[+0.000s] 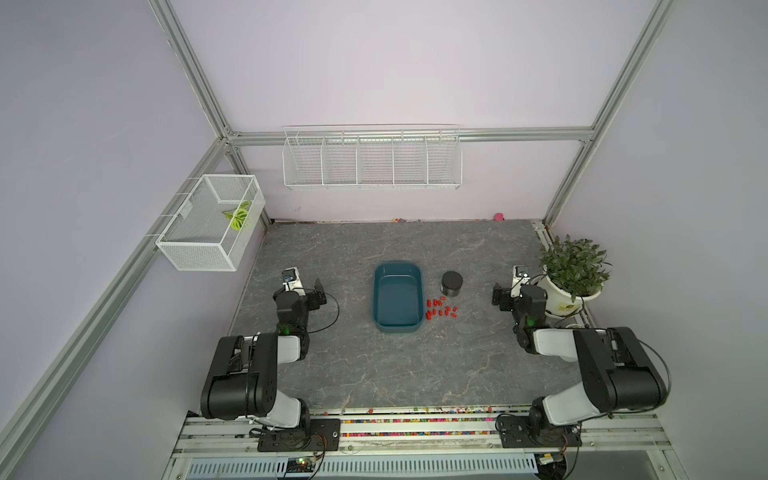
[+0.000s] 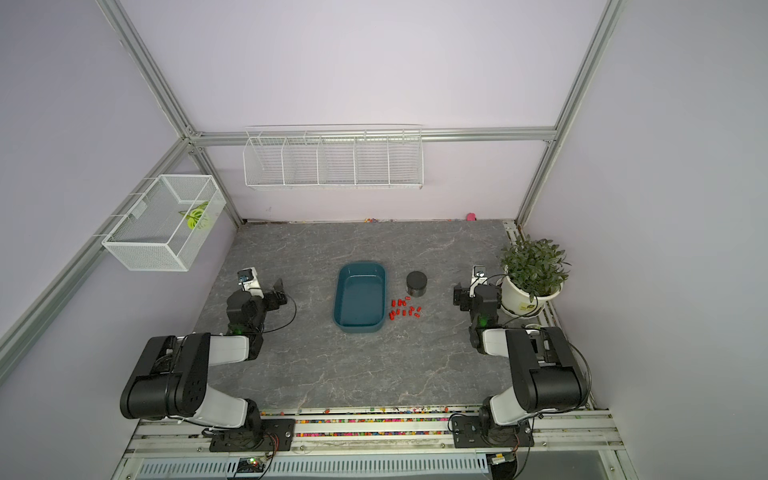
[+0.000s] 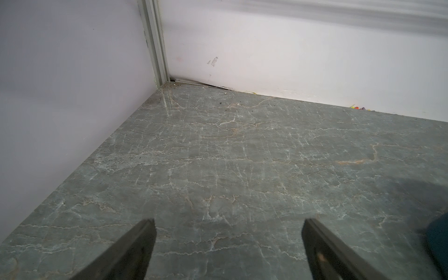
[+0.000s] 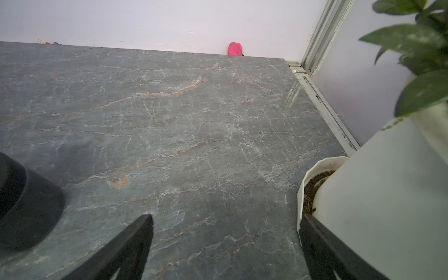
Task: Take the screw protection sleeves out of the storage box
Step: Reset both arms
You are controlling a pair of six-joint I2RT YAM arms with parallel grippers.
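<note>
The teal storage box (image 1: 397, 299) (image 2: 360, 299) stands mid-table, and both top views show nothing inside it. Several red screw protection sleeves (image 1: 440, 308) (image 2: 404, 308) lie scattered on the table just right of the box. My left gripper (image 1: 305, 287) (image 2: 265, 289) (image 3: 229, 230) hovers left of the box, open, with only bare table between its fingers. A sliver of the box (image 3: 439, 240) shows in the left wrist view. My right gripper (image 1: 517, 291) (image 2: 478, 293) (image 4: 225, 225) is open over bare table, right of the sleeves.
A black round canister (image 1: 451, 283) (image 4: 21, 201) stands behind the sleeves. A potted plant (image 1: 573, 270) (image 4: 388, 194) sits close against the right gripper's outer finger. A small pink object (image 1: 498, 216) lies at the back wall. White wire baskets (image 1: 372, 160) hang on the walls.
</note>
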